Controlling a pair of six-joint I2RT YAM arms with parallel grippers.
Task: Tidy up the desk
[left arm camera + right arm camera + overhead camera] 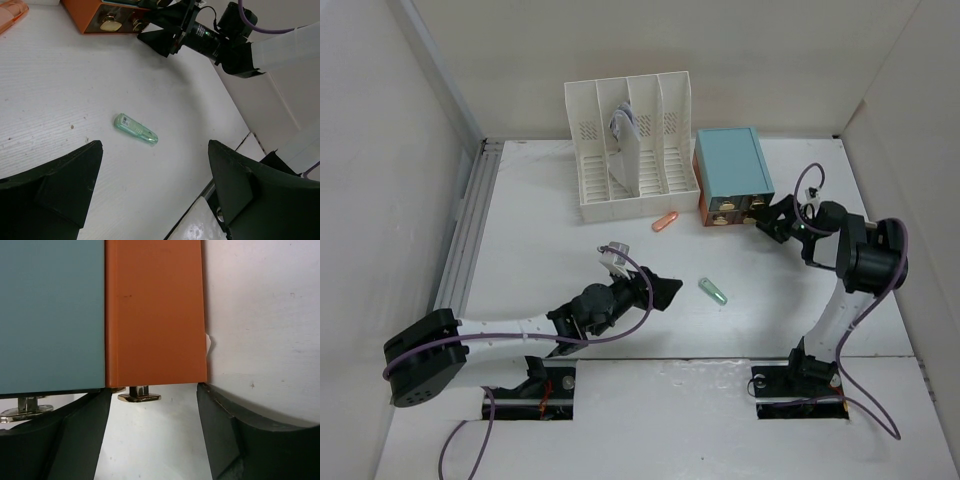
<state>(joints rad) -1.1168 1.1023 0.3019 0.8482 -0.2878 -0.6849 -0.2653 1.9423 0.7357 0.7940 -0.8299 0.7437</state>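
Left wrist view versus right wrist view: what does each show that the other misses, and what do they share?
Only the left wrist view: a green translucent stick lying on the desk, and an orange item at the top corner. Only the right wrist view: the teal face of the drawer box. Both: the box's orange part, a brass handle, the right gripper and the white desk.

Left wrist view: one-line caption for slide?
Open left gripper hovers near a green capsule on the white desk; right gripper at the orange drawer beyond.

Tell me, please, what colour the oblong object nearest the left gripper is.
Pale green object; left wrist view.
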